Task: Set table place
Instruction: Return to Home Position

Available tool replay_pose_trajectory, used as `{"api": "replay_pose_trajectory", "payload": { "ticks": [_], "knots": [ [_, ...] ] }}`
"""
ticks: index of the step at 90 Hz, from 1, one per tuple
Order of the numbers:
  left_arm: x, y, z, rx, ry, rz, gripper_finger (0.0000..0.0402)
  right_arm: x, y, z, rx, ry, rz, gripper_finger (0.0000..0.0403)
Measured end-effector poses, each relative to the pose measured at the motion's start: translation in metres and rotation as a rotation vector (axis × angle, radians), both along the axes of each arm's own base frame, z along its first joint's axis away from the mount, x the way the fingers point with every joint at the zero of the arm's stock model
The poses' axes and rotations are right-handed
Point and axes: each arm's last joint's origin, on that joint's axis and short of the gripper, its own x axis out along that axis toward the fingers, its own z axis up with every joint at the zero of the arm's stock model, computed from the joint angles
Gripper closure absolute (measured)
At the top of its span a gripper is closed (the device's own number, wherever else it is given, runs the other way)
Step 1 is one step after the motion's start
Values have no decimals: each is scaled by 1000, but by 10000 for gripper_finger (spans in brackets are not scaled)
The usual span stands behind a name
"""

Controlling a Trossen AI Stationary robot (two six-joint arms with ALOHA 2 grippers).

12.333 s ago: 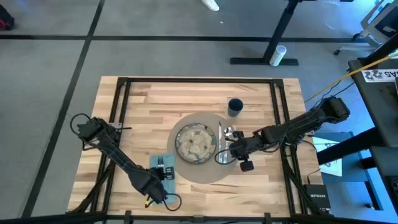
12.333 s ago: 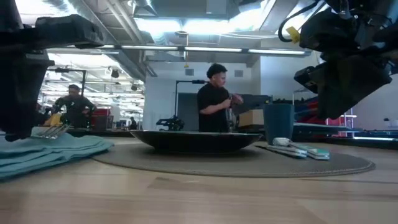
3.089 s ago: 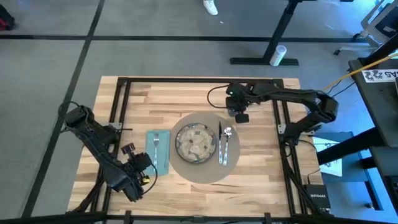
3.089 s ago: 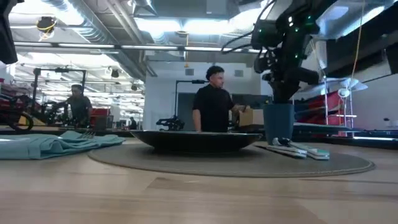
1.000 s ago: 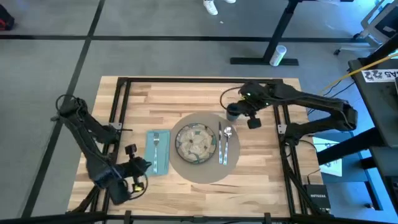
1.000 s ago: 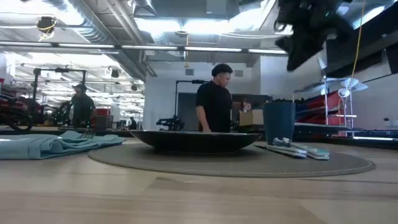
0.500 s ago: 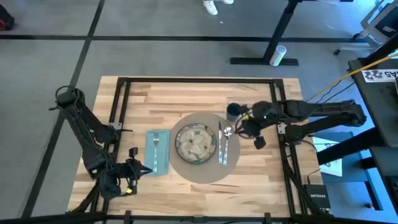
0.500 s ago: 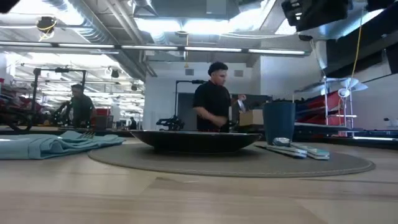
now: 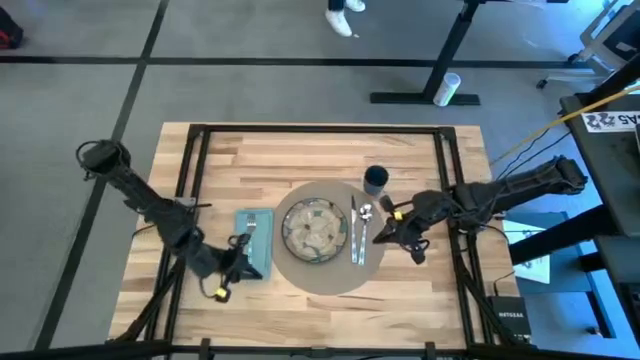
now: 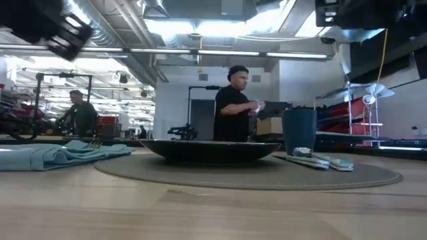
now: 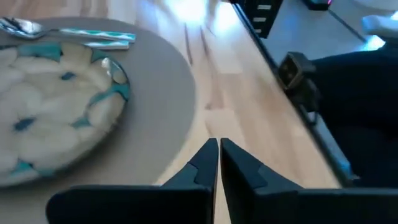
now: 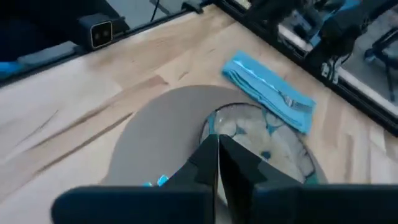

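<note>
On the table [image 9: 230, 160] lies the round placemat [image 9: 325, 277] with the speckled plate [image 9: 313, 230] on it. Knife [image 9: 354, 236] and spoon [image 9: 366, 222] lie on the mat right of the plate. The dark-blue cup [image 9: 376, 180] stands at the mat's far right rim. The teal napkin [image 9: 243, 225] lies left of the mat with the fork [image 9: 251, 232] on top. My left gripper [image 9: 243, 261] hovers shut by the napkin's near end. My right gripper [image 9: 382, 235] hovers shut by the mat's right rim, and its wrist view shows the fingers [image 12: 217, 152] closed together.
Black frame bars [image 9: 196, 160] run along the table's left, right and far sides. In the low view a person [image 10: 235, 103] stands in the room beyond the table. Bare wood shows at the table's far left [image 9: 260, 160] and along its near edge.
My right gripper has left the cup and gone toward the table's near edge, ending beside the mat's right rim near the spoon. My left gripper has swung from the near left part of the table toward the napkin's near end. The place setting has stayed still.
</note>
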Motion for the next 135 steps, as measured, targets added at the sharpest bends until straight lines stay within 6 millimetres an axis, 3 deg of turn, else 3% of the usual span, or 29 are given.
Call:
{"api": "replay_pose_trajectory", "payload": {
  "ticks": [15,28,54,88,109,121,135],
  "knots": [
    [17,31,-7,47,-59,-1,402,-17,-5,-10,-13,-201,2,403],
    [19,54,-12,30,-84,26,402,-36,-11,-19,-17,-354,-25,403],
    [-10,82,-13,28,-262,172,402,-69,-21,-34,-37,-532,-100,403],
    [-58,98,-33,-32,-437,201,402,-99,-29,-55,-27,-778,-141,403],
    [-65,97,-42,-90,-314,27,402,-99,-31,-54,-81,-803,-192,403],
    [-66,102,-52,-91,-210,44,402,-99,-31,-55,-80,-789,-193,403],
    [-66,105,-45,-73,-283,50,402,-98,-31,-56,-71,-774,-200,403]
  ]
}}
